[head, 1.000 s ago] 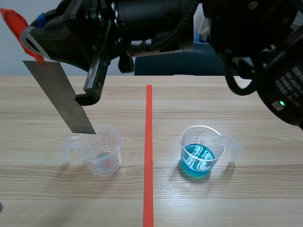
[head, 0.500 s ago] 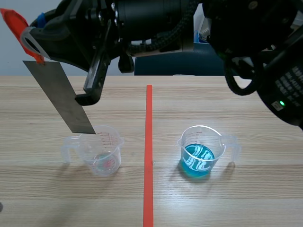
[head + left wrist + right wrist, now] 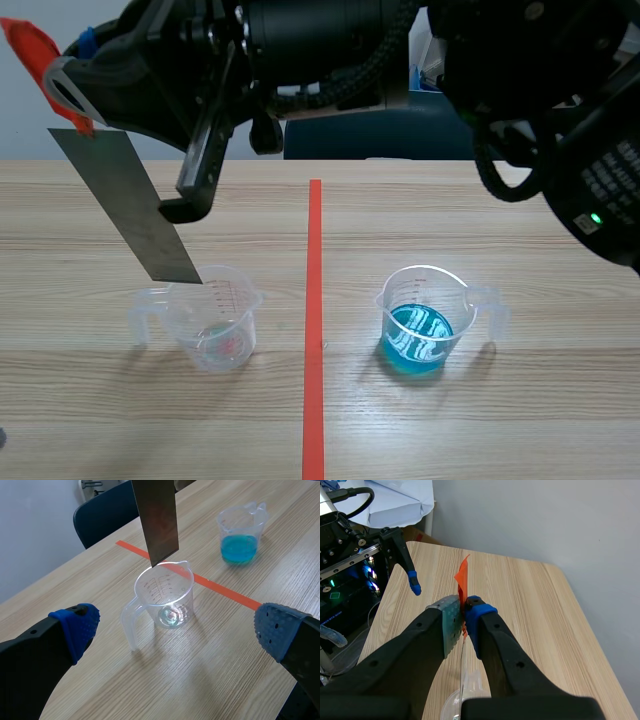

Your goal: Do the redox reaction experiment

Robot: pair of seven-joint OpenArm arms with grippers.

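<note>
While right pincer [image 3: 465,615] clamps strip [image 3: 125,205], left pincer [image 3: 175,627] apart; clear cup [image 3: 215,320], blue-liquid cup [image 3: 420,325].

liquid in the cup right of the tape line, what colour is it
Blue liquid in a clear measuring cup; the scene view shows it best.

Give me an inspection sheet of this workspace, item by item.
Surface: wooden table, one tape line down the middle.
Job's things: clear cup and blue-liquid cup upright, either side of the line; metal strip hangs tilted, lower end at the clear cup's rim.
Clutter: nothing seen.
Claws: right claw shut on the strip's orange-taped top; left claw open, clear cup ahead of it.
Cables: black hoses on the arms.
Surroundings: blue chair, grey wall, lit electronics rack.
</note>
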